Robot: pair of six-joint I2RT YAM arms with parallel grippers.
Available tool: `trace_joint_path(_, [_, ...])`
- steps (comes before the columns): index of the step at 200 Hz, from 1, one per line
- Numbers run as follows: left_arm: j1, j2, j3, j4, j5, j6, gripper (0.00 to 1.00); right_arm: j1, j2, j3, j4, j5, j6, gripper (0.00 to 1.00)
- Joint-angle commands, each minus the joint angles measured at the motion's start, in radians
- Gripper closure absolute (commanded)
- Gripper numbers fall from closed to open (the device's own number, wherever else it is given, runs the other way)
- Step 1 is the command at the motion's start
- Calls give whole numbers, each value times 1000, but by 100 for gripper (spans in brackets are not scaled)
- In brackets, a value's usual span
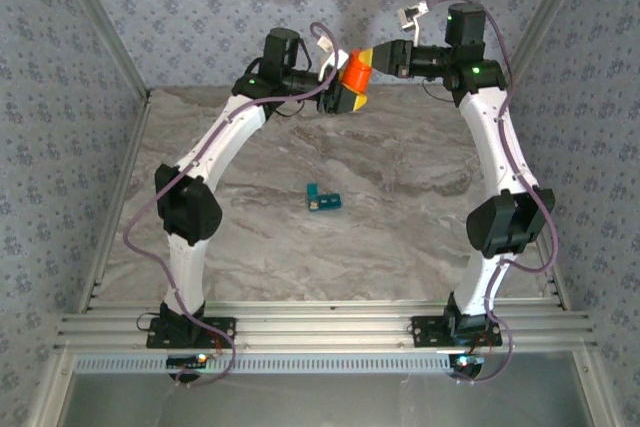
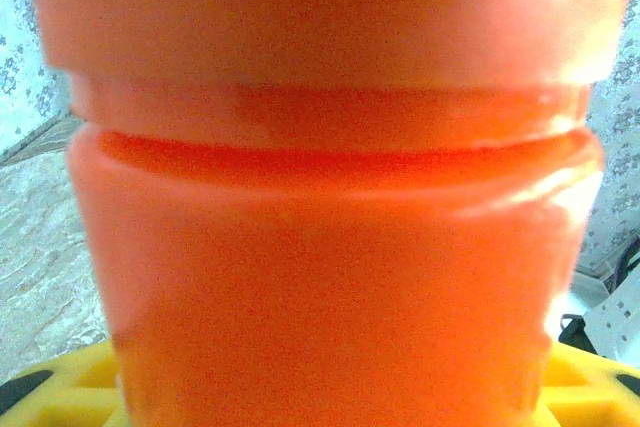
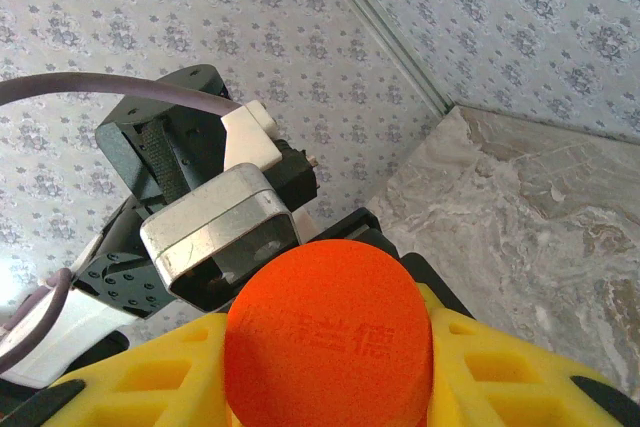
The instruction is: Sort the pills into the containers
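Barely started: pinching the orange bottle (image 2: 330,277) in the left claw (image 1: 345,84) above the table's (image 1: 420,207) far edge, seemingly clamping its round cap (image 3: 330,337) in the right claw (image 1: 372,59), cap not yet off, nothing sorted into the teal pill box (image 1: 323,199) lying mid-table.

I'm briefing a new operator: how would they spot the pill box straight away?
Start at the grey marbled table. Near its middle lies the pill box. It is small, teal and flat on the surface, unlike the orange bottle held aloft at the back.
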Motion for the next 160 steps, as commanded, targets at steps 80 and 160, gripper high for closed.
trace_joint_path(80, [-81, -111, -145, 280, -370, -15, 100, 86, -225, -426, 192, 443, 52, 71])
trace_joint_path(160, [-73, -117, -198, 297, -332, -19, 100, -5, -250, -380, 199, 301, 79, 51])
